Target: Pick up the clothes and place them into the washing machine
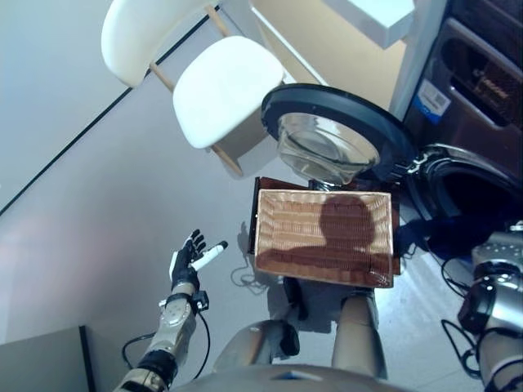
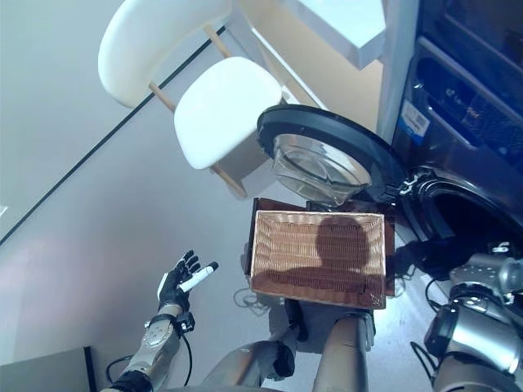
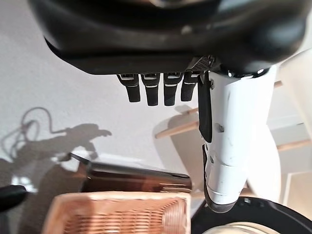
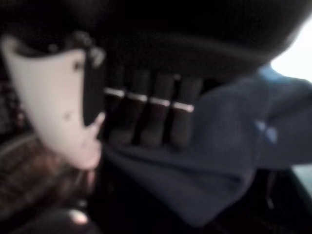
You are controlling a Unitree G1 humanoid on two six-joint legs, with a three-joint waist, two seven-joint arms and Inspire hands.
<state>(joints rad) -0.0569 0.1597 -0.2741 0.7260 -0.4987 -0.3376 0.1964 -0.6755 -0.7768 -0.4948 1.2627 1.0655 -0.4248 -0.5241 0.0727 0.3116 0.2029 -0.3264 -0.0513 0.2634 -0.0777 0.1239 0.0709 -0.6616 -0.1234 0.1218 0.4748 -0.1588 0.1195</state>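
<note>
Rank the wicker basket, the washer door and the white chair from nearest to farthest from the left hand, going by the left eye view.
Measured from the left hand, open over the floor at lower left:
1. Wicker basket, to the hand's right, in front of the robot.
2. Washer door, swung open beyond the basket, further right.
3. White chair, up at the top. Its seat is only a little further than the door, so 2 and 3 are close.

The basket (image 1: 323,237) is tan woven wicker. The cloth (image 4: 219,156) is dark blue (nearly navy). The chair (image 1: 221,90) is white, the washing machine door (image 1: 339,135) black-rimmed.
</note>
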